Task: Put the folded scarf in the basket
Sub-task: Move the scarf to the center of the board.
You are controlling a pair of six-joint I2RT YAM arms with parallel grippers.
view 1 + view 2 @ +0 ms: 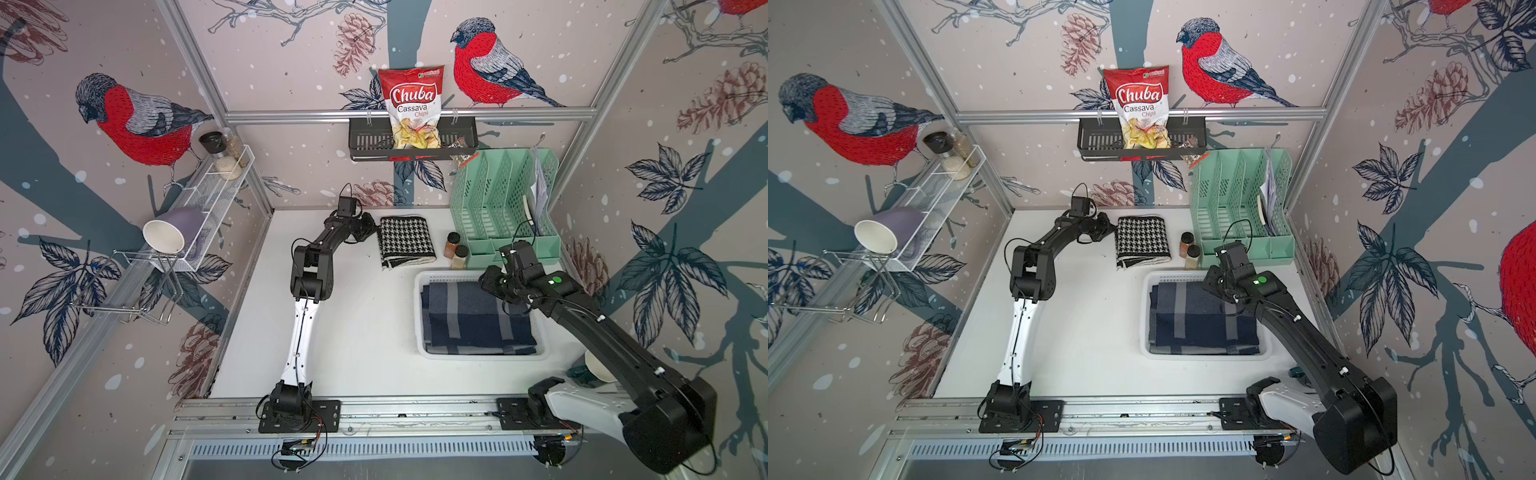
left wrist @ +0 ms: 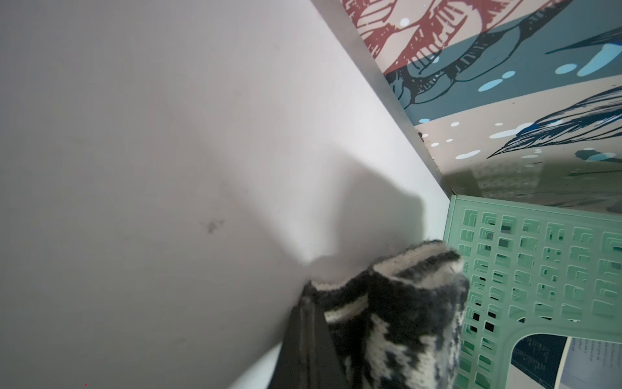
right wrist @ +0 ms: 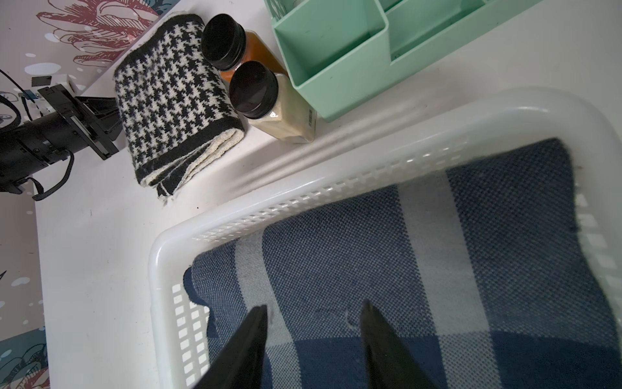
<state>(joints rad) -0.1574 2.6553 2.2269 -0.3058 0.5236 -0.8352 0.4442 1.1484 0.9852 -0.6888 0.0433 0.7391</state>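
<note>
- Scarf (image 1: 407, 241): likely soft, light knit; folds may slip open; left gripper (image 1: 370, 230) pinches its edge shut.
- Right gripper (image 3: 314, 306) fingers apart above basket (image 3: 161, 256).

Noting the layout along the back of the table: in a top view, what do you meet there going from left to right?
left gripper → houndstooth scarf → spice jars → mint-green file organiser

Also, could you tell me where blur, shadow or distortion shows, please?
Left wrist view: the houndstooth scarf is blurred, very close; a soft shadow crosses the table. Right wrist view: the right gripper is a dark silhouette; the basket rim glints. Both top views: frame posts splay outward.
</note>
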